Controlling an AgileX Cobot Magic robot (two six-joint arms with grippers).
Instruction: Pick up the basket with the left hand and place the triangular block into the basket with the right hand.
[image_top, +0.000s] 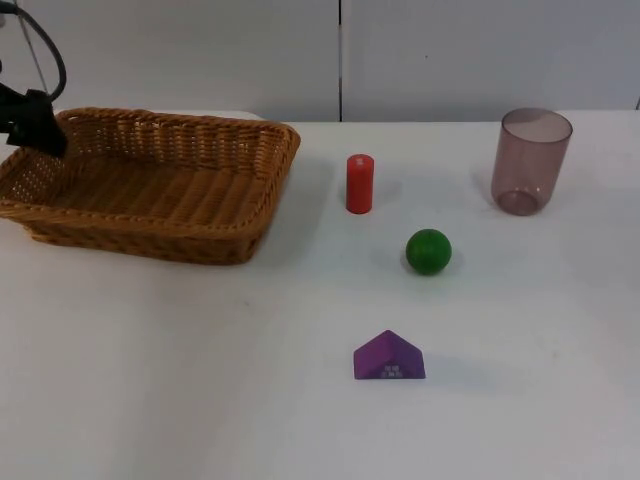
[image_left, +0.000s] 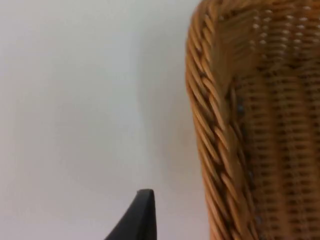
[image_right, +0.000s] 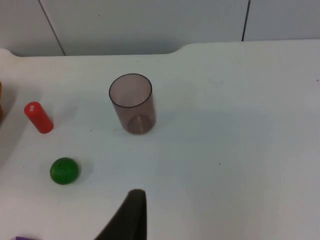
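The woven wicker basket (image_top: 150, 185) stands on the table at the left, and its braided rim (image_left: 210, 125) is close up in the left wrist view. My left gripper (image_top: 35, 125) is at the basket's far left rim. The purple triangular block (image_top: 389, 357) lies flat on the table near the front, right of centre, with nothing touching it. My right gripper (image_right: 131, 217) hangs high over the right side of the table, looking down on the cup and the ball, well away from the block.
A red cylinder (image_top: 359, 183) stands upright just right of the basket. A green ball (image_top: 428, 251) lies between the cylinder and the block. A clear tinted cup (image_top: 530, 160) stands at the back right. The grey partition wall (image_top: 340, 50) closes off the far edge.
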